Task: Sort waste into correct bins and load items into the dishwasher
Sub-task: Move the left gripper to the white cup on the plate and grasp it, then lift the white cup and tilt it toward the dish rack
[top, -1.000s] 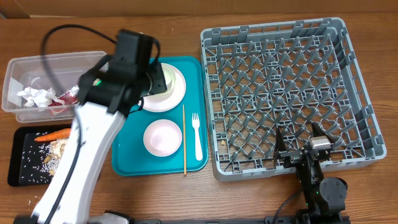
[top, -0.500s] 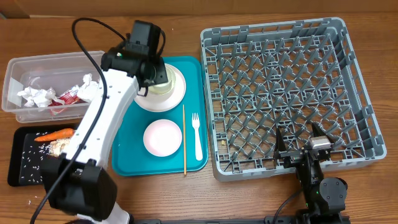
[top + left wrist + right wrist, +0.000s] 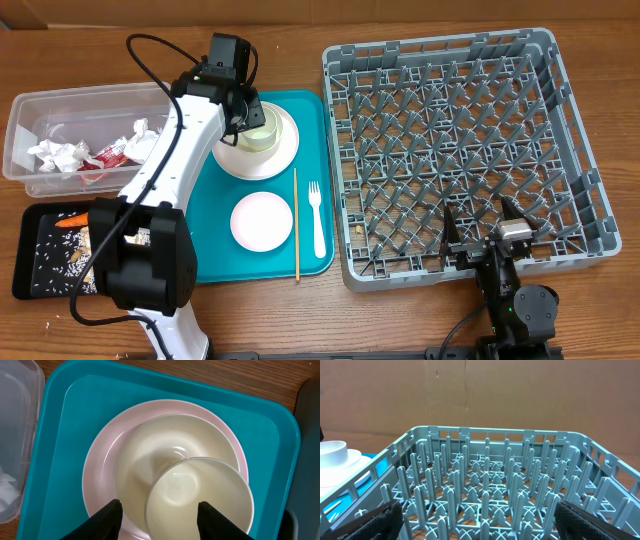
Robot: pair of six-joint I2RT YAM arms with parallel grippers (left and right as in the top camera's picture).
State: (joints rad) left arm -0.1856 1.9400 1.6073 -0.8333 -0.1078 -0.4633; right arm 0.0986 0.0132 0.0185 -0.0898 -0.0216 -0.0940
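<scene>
Partly, the cup (image 3: 197, 495) is cut off at the left wrist view's lower edge. It is nested in a bowl (image 3: 150, 455) on the plate (image 3: 100, 475) — the left hand (image 3: 160, 516) is partly open astride its wall, and contact cannot be told. The right hand (image 3: 477, 512) is held wide at the near edge of the dish rack (image 3: 485, 435).

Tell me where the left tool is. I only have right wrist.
Observer: The left tool is open over the cup, one finger either side of its wall.
Operator: Cup on what?
Observer: In a bowl, which sits on the plate, on the teal tray.
Operator: Anything else on that tray?
Observer: A second bowl, a fork and a thin stick.
</scene>
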